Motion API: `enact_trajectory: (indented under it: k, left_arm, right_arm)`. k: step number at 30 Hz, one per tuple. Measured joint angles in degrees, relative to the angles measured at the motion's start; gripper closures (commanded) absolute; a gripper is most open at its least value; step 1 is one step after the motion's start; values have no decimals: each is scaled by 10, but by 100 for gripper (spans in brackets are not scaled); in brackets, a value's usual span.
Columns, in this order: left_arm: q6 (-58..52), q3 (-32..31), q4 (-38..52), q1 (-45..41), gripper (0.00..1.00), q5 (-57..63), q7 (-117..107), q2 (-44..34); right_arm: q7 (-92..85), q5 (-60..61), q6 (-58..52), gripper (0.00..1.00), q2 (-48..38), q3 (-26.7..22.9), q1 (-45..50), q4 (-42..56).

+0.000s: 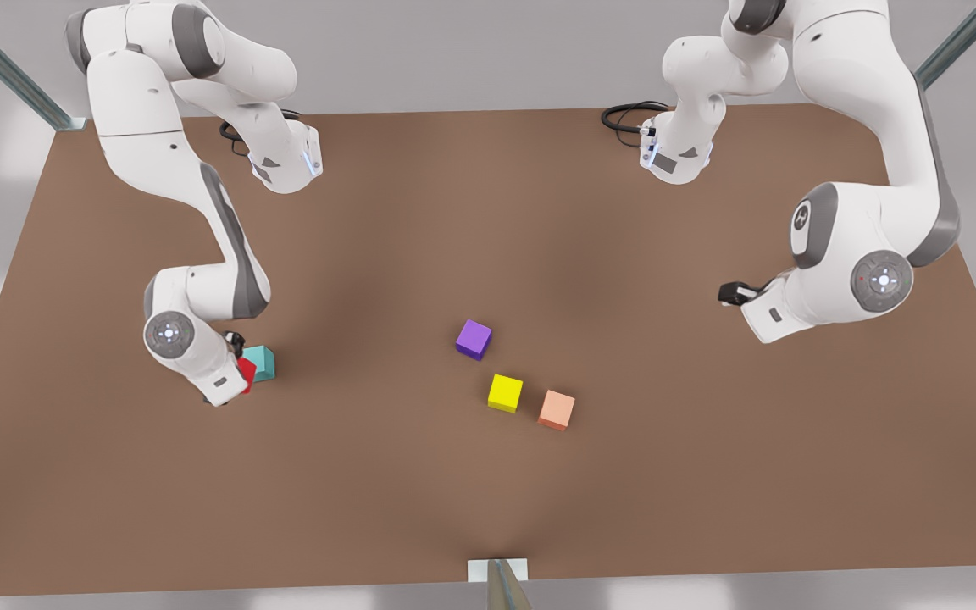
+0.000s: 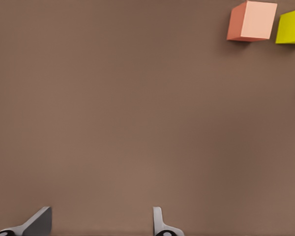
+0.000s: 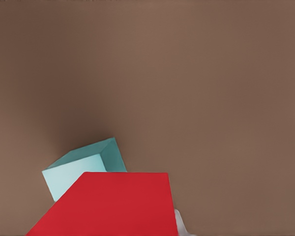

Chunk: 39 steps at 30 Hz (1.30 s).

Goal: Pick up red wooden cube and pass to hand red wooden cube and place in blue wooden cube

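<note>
No readable text, labels, brands, numbers or signs anywhere; cube faces plain.

Five small wooden cubes are counted: one bright red cube [image 1: 246, 374], one teal cube [image 1: 262, 362], one purple cube [image 1: 474, 339], one yellow cube [image 1: 505, 392], one peach-orange cube [image 1: 557, 410]. Two white robot arms are counted.
</note>
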Motion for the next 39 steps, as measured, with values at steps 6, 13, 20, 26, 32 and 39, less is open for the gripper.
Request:
enact_trajectory:
  k: [6,13,20,26,32,39]
  left_arm:
    - [0,0,0,-2,0,0,-17,6]
    - [-1,0,0,-5,0,-2,-33,6]
    - [0,0,0,-4,0,-3,-46,12]
    - [2,0,0,-3,0,-3,-54,15]
    - [3,0,0,-4,0,-3,-59,15]
    - [1,-2,-1,-5,0,-3,-66,15]
  right_arm:
    - [53,4,34,40,-23,1,0,-55]
    - [96,6,50,40,-25,1,0,-73]
    - [124,7,56,40,-22,0,-2,-86]
    - [145,7,60,0,-19,1,0,-84]
    - [161,7,58,0,-20,2,5,-76]
    - [174,32,32,0,-23,9,20,-25]
